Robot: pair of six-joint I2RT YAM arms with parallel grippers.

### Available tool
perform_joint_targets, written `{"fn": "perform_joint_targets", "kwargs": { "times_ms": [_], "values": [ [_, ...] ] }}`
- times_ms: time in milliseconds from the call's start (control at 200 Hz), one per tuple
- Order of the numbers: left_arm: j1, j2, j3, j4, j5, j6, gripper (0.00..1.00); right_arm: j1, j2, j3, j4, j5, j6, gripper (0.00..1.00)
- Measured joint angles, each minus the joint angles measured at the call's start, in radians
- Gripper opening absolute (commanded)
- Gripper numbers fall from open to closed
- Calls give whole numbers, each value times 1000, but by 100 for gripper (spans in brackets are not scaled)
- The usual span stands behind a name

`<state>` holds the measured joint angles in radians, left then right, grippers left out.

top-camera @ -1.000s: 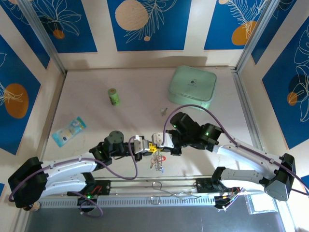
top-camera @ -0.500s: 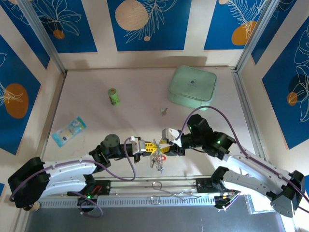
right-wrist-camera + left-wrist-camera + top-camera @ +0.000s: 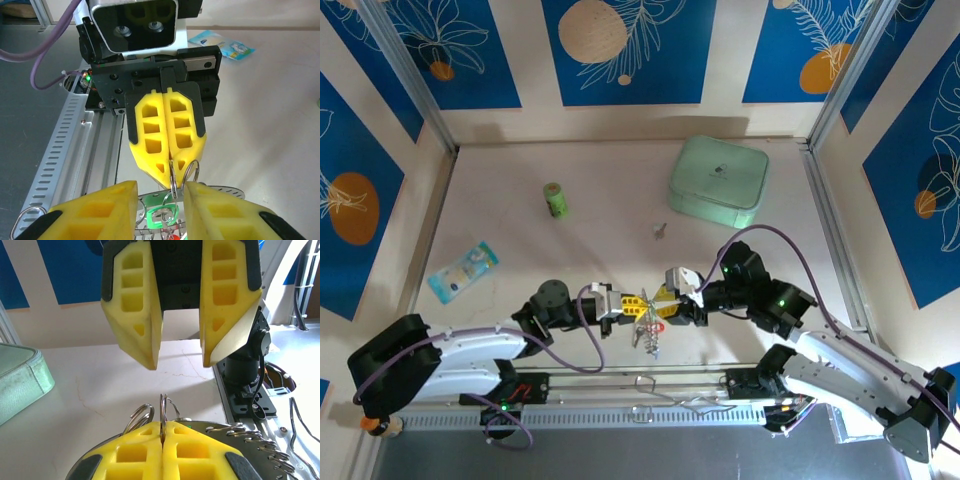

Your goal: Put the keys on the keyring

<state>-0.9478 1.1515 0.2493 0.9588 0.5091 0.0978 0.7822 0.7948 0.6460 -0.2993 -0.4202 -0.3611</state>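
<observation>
My left gripper [image 3: 638,303] is shut on a thin silvery split ring [image 3: 163,415] that stands edge-on between its yellow fingertips. Below it hangs the bunch of keys [image 3: 648,338], with a green-tagged key [image 3: 161,217] and a metal disc with split rings round its edge. My right gripper [image 3: 667,300] faces the left one tip to tip. It is open, its fingers [image 3: 100,207] standing on either side of the clamped ring. A second split ring [image 3: 191,170] sits beside the right finger. One plain key [image 3: 660,231] lies alone on the table.
A mint-green box [image 3: 718,180] stands at the back right and a green bottle [image 3: 555,200] at the back left. A blue packet [image 3: 463,270] lies at the left. The slotted metal rail [image 3: 640,390] runs along the near edge, under the hanging keys.
The right arm has swung right and towards the near edge, its gripper now facing the left one. The left gripper has hardly moved, still holding the ring with the bunch hanging.
</observation>
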Motion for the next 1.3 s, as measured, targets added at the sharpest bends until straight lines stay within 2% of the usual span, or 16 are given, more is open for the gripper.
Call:
{"fn": "perform_joint_targets", "kwargs": {
  "times_ms": [520, 605, 675, 715, 770, 875, 1055, 1300],
  "values": [
    [0, 11, 0, 29, 23, -14, 0, 16, 80, 7, 0, 9, -5, 22],
    [0, 15, 0, 30, 25, -14, 0, 22, 92, 15, 0, 10, -8, 13],
    [0, 17, 0, 29, 29, -15, 0, 25, 100, 22, 0, 14, -17, 0],
    [0, 17, 0, 27, 28, -15, 0, 26, 100, 25, -5, 19, -23, 0],
    [0, 16, 0, 26, 20, -15, 12, 29, 101, 34, -17, 30, -31, 0],
    [0, -12, 5, -18, 0, -7, 21, 42, 119, 76, -74, 64, -59, 0],
    [0, -72, 52, -180, -18, 24, 21, 73, 183, 186, -218, 141, -142, 0],
    [0, -79, 106, -335, -19, 67, 13, 126, 269, 289, -356, 228, -218, 0]
  ]
}}
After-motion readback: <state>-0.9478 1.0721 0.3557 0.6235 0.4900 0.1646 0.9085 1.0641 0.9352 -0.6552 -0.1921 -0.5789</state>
